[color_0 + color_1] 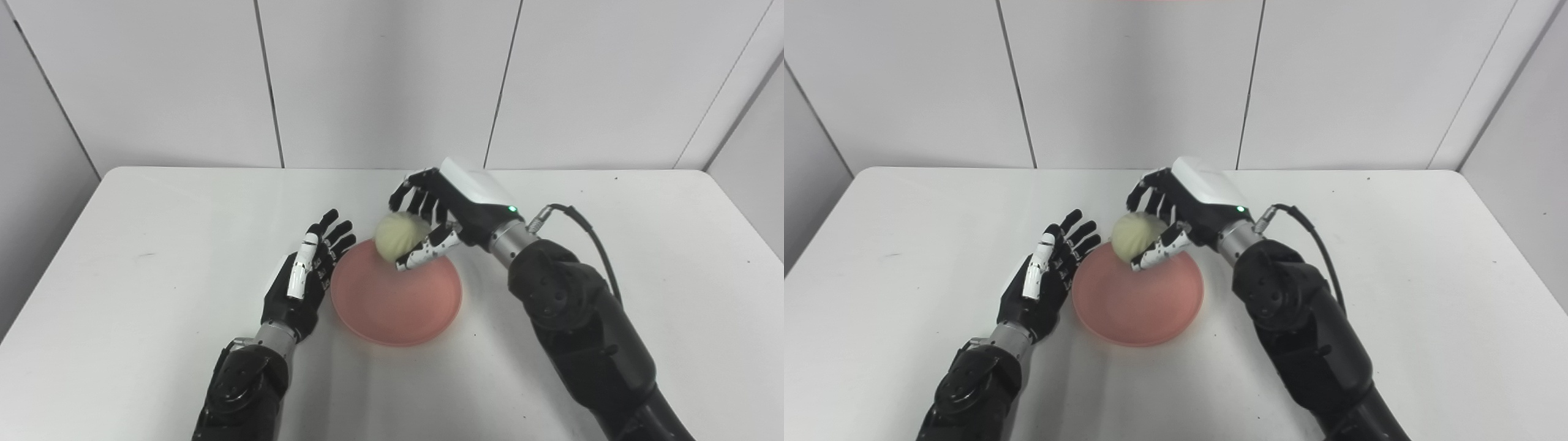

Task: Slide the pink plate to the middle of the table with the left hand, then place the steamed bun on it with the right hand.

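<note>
White table [153, 257], rounded corners, pale panelled wall behind it. A few small dark specks on the top.

Landmark: pink plate [395, 303], lying flat near the table's middle, a little toward the robot's side.

Right arm [576, 318]: black segments, silver wrist collar, a dark cable looping off the wrist. It enters from the bottom right and reaches over the table to the plate's far rim.

Left arm [245, 380]: black, enters bottom left and ends just left of the plate.

Right hand [441, 214]: white back shell with a small green light lit, black fingers. Fingers curled over the far side of the steamed bun, thumb [425, 250] pressed against its near side, so the hand is closed on the bun. It sits above the plate's far edge.

Left hand [1044, 275]: just beside the plate's left rim, palm turned toward the plate, fingers straight and spread, holding nothing. Whether the fingertips touch the rim cannot be told.

Steamed bun [399, 236]: pale cream, round, faint pleats. It is at the plate's far rim, in the right hand's grasp. Whether its underside touches the plate cannot be told.
</note>
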### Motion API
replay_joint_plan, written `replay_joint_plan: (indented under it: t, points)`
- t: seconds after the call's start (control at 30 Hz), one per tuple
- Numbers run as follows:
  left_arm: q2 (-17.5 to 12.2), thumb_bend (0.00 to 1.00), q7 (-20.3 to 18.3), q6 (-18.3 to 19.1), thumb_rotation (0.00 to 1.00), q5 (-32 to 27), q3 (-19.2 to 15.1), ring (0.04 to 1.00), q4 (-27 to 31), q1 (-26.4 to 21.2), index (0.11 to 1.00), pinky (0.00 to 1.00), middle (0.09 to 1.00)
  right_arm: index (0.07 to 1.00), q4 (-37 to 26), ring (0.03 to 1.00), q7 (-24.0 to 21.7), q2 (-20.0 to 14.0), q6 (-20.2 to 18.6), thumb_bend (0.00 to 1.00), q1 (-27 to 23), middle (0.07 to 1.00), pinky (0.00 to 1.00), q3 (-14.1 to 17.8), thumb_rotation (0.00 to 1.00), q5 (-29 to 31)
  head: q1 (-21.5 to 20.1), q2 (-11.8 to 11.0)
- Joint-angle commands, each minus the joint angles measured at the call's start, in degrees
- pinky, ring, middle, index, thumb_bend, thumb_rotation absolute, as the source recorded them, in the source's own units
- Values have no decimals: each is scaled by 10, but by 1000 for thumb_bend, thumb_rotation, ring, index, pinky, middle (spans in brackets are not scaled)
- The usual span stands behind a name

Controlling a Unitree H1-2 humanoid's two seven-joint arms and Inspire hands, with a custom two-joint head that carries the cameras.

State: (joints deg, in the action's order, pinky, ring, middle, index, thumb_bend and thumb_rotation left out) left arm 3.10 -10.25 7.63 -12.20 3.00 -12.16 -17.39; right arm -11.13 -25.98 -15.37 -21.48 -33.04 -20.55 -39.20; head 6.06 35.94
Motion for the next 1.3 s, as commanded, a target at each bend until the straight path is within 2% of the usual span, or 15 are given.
replay_joint_plan:
  t: [0.0, 0.3, 0.67, 0.9, 0.93, 1.07, 1.1, 1.2, 1.23, 1.27]
  points:
    - [4, 380, 14, 52, 1000, 9, 3, 912, -27, 21, 932, 926, 921, 531, -2, 427, 13, 0, 26, 521, -18, 444, 354, -1, 0, -1, 0, 2]
    - [6, 387, 16, 55, 1000, 10, 3, 908, -23, 21, 933, 922, 919, 532, 42, 391, 23, 0, 48, 520, -10, 425, 308, -23, 0, -5, 3, 6]
    - [7, 396, 14, 58, 1000, 12, 5, 910, -20, 20, 935, 927, 921, 538, 85, 414, 23, -7, 54, 518, -8, 424, 336, -49, 0, -23, 5, 12]
    - [7, 399, 15, 57, 1000, 15, 7, 912, -21, 19, 936, 924, 921, 538, 102, 391, 22, -7, 53, 518, -8, 416, 312, -63, 0, -37, 7, 13]
    - [7, 398, 15, 56, 1000, 15, 6, 910, -21, 19, 934, 925, 920, 505, 102, 376, 21, -7, 52, 524, -8, 460, 298, -66, 0, -40, 7, 13]
    - [8, 395, 14, 55, 1000, 14, 6, 910, -23, 18, 934, 926, 921, 490, 101, 365, 15, -9, 53, 527, -10, 479, 287, -74, 0, -47, 7, 14]
    - [8, 395, 14, 56, 1000, 14, 6, 910, -23, 18, 934, 926, 921, 519, 100, 389, 11, -10, 51, 522, -11, 445, 309, -76, 0, -48, 7, 14]
    - [9, 397, 14, 55, 1000, 14, 6, 908, -25, 18, 932, 924, 918, 538, 87, 415, -33, -18, 29, 519, -21, 430, 334, -90, 1, -62, 8, 15]
    - [9, 396, 14, 55, 1000, 14, 6, 909, -25, 18, 933, 924, 919, 527, 82, 493, -51, -23, 26, 519, -25, 483, 407, -97, 32, -70, 8, 15]
    - [8, 396, 13, 55, 1000, 14, 6, 909, -24, 18, 933, 924, 919, 506, 79, 566, -62, -26, 25, 516, -28, 597, 469, -101, 109, -75, 8, 15]
